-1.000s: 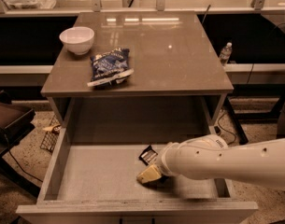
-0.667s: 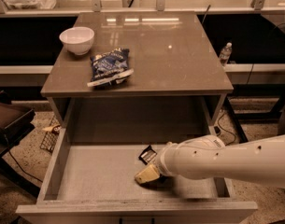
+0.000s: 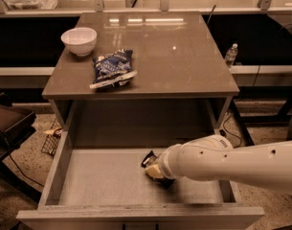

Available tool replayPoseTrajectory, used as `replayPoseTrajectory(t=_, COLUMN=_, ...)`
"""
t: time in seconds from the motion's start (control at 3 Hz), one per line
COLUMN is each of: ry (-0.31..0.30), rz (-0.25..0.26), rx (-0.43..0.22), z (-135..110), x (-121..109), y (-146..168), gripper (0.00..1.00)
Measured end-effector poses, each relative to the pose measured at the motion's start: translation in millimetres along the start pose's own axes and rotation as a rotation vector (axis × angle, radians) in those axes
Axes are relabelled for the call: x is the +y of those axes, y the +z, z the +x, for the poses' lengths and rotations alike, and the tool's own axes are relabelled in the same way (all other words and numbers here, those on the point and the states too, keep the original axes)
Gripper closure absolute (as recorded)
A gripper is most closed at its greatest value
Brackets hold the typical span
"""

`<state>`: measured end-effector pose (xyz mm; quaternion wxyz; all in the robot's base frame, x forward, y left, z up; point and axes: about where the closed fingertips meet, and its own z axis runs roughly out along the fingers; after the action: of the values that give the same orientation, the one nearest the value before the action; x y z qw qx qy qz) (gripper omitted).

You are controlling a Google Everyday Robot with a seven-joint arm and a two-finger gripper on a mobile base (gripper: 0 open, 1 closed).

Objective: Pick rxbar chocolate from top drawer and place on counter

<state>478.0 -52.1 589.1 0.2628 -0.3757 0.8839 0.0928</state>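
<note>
1. Jaws: nearly shut, still closing at the chocolate bar.
2. Rxbar chocolate (image 3: 148,158) in top drawer (image 3: 102,176), right of middle, touching gripper (image 3: 155,170).
3. Counter (image 3: 184,56) above: white bowl (image 3: 79,40) and blue-and-white bag (image 3: 112,68) near left edge.

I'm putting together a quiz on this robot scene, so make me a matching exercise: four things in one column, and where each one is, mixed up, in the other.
Things
1. bowl
2. bag
3. hand
4. bottle

Places
A. down in the open drawer, at the black snack bar
B. beyond the right edge of the counter
C. far left corner of the counter
D. on the counter, just nearer the camera than the bowl

Pairs: 1-C, 2-D, 3-A, 4-B
</note>
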Motion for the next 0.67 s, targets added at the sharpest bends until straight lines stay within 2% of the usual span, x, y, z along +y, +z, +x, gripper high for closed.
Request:
replayPoseTrajectory(t=0.33, ry=0.0, rz=0.0, rx=0.0, z=-1.8, x=-0.1, y=-2.8, gripper=1.0)
replayPoseTrajectory(t=0.67, ry=0.0, rz=0.0, rx=0.0, z=-2.5, x=-0.1, y=-3.9, gripper=1.0)
